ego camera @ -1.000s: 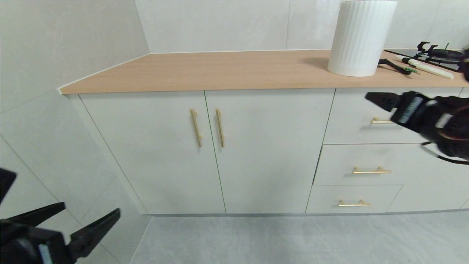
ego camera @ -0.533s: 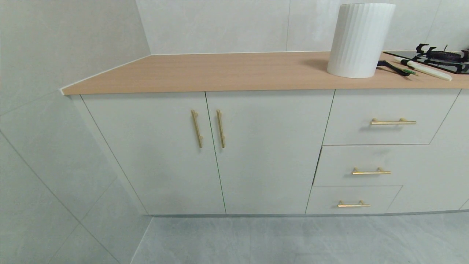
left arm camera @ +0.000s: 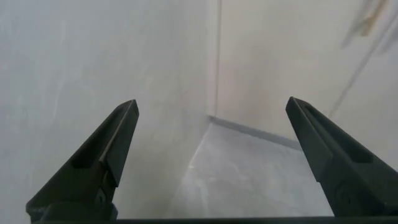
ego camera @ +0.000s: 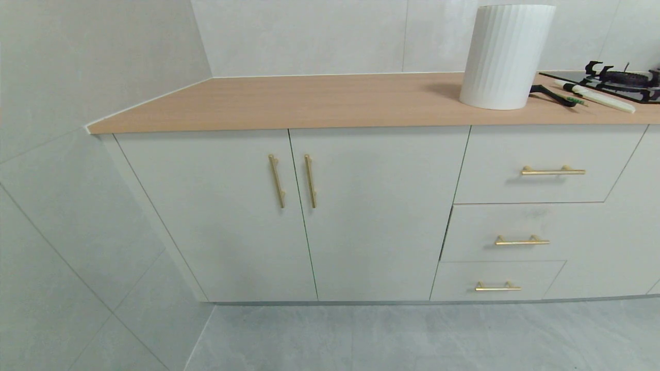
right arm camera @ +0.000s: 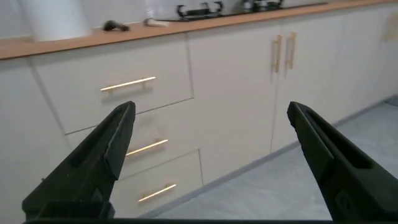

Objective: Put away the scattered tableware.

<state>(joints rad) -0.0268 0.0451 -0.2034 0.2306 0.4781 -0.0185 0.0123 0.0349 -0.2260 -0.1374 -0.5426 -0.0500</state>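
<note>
Both arms drawn back from cabinet front since a second ago. Tableware waits upper right of head frame: black-handled utensil (ego camera: 554,95) and white-handled utensil (ego camera: 603,98), slim, lying flat, just beside each other on counter (ego camera: 309,100), between ribbed white container (ego camera: 508,56) and stove (ego camera: 619,78). Left gripper (left arm camera: 211,104) spread wide, empty, facing wall and floor. Right gripper (right arm camera: 211,107) spread wide, empty, facing drawers (right arm camera: 74,74). Next, likely: right arm up to counter, pinch one handle across its width, keep clear of container.
</note>
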